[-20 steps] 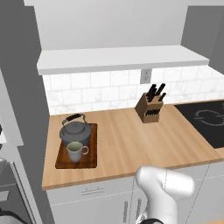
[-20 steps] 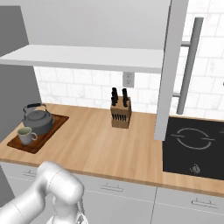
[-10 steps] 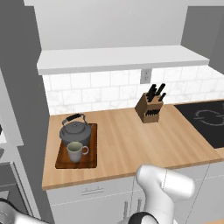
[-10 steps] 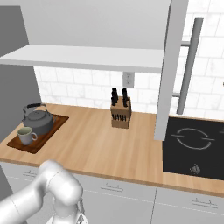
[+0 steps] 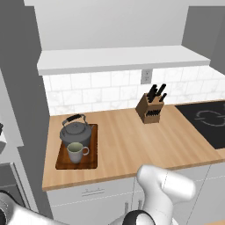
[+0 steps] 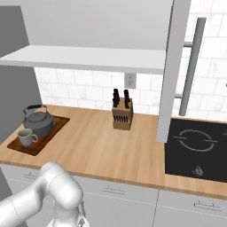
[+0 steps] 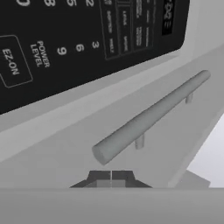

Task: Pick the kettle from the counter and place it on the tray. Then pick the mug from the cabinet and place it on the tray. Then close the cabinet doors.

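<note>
Jaws [image 7: 111, 178] clenched tip to tip, grasping nothing; in the hand view they point at a black control panel [image 7: 78, 39] with printed digits and "POWER LEVEL", and a grey bar handle [image 7: 148, 118] runs slantwise just above the tips, not touched.

Change over the last second: my arm's white link has swung into the lower left of the left base view; my white elbow has drifted a little in both base views, the base has not driven, nothing on the worktop [image 5: 127, 140] has shifted. Kettle [image 5: 75, 132] sits at the back of the tray [image 5: 90, 165], mug [image 5: 77, 152] in front of it on the same tray, as before; judgement: both placing steps are done, only the doors remain. The cabinet door [image 6: 170, 66] stands edge-on to the room as it did a second ago, so not yet closed; I judge my gripper close to a cabinet door, by its bar handle.

View differences: the right base view gives the open door and its long metal bar [image 6: 194, 62], which cut across the hob [image 6: 195, 148]; the left base view gives the mug's handle, turned to the right, and the white shelf [image 5: 118, 59] over the knife block [image 5: 150, 107]; the hand view alone gives the state of the jaws.
</note>
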